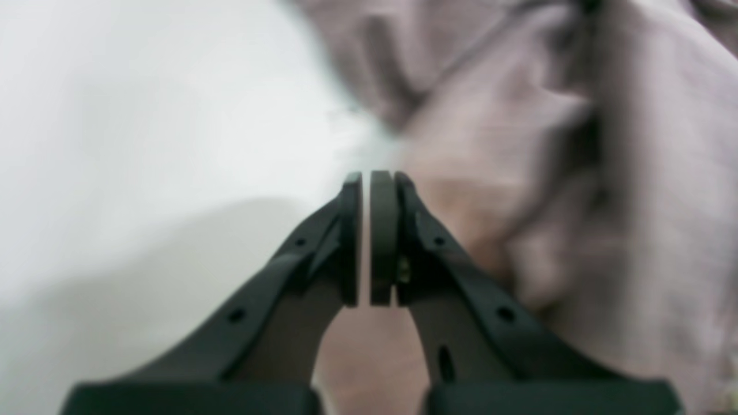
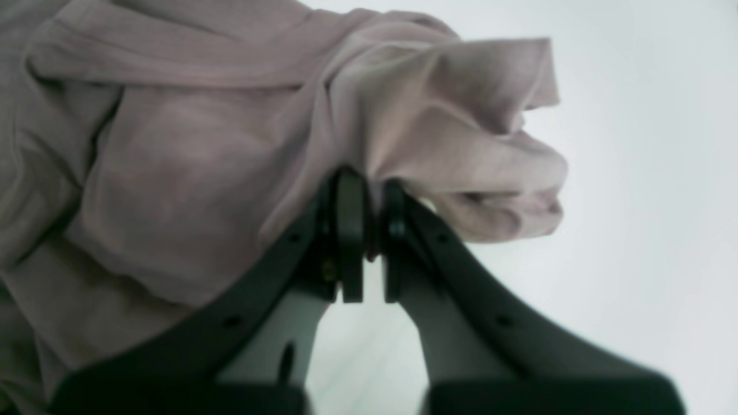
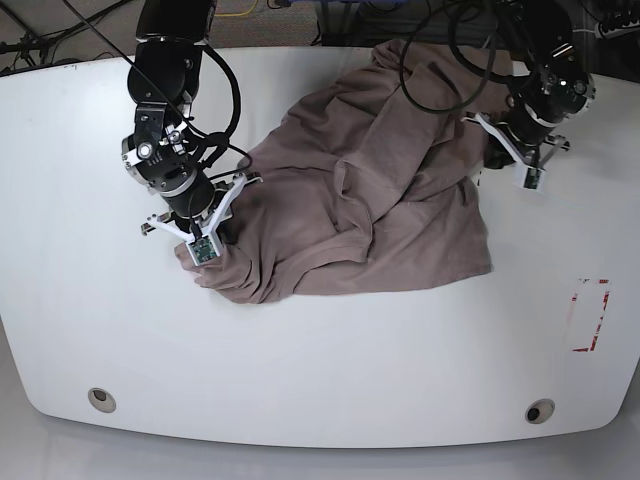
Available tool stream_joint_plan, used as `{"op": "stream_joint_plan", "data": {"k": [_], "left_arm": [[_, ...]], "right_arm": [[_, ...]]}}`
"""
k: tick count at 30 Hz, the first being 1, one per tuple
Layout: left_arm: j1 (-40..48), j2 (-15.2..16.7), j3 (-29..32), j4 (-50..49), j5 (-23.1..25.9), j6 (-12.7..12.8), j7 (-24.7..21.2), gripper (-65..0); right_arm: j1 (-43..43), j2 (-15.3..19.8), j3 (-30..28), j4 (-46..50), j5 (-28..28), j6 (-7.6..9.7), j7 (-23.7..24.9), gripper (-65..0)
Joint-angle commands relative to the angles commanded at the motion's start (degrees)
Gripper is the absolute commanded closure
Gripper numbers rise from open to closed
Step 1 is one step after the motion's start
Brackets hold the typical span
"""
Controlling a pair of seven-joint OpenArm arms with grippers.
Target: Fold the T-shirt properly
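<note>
The taupe T-shirt (image 3: 370, 190) lies crumpled on the white table (image 3: 320, 370), spreading from the middle toward the far edge. The right gripper (image 2: 362, 190) has its fingers (image 2: 349, 230) clenched on a bunched fold at the shirt's edge. The left gripper (image 1: 366, 180) sits at the shirt's other side, its fingers (image 1: 383, 236) nearly together with only a thin gap and no cloth between them.

The T-shirt (image 3: 370, 190) lies crumpled on the table (image 3: 320, 370), between the right arm (image 3: 175, 150) and left arm (image 3: 535, 100).
</note>
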Motion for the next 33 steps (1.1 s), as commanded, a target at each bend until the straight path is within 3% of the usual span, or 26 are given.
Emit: {"op": "stream_joint_plan", "data": {"k": [6,8,18,20,33], "left_arm": [[-2.08,-4.21,-0.69,-2.07,0.16,0.00,1.02,0.0],[-4.92,-7.19,-2.03,-2.15,-0.22,0.00,1.63,-0.1],[-10.19,-12.70,-1.72,1.58,0.14,0.00,4.30,0.0],[-13.08,-15.72,-1.09,1.96,0.37,0.00,4.65,0.0],[-15.94,-18.82,-0.29,-0.05,0.84,0.00,3.83,-0.2]], "right_arm": [[0.39,0.10,0.31,1.52,-0.02,0.02,-0.18,-0.6],[0.90,0.01,0.05,1.01,0.09,0.07,-0.18,-0.8],[2.90,0.00,0.82,-0.10,0.44,0.08,-0.15,-0.8],[4.61,0.99,2.03,-0.34,1.47,-0.02,-0.53,-0.8],[7.48,4.26,3.27,-2.34,3.73,-0.08,-0.40,-0.6]]}}
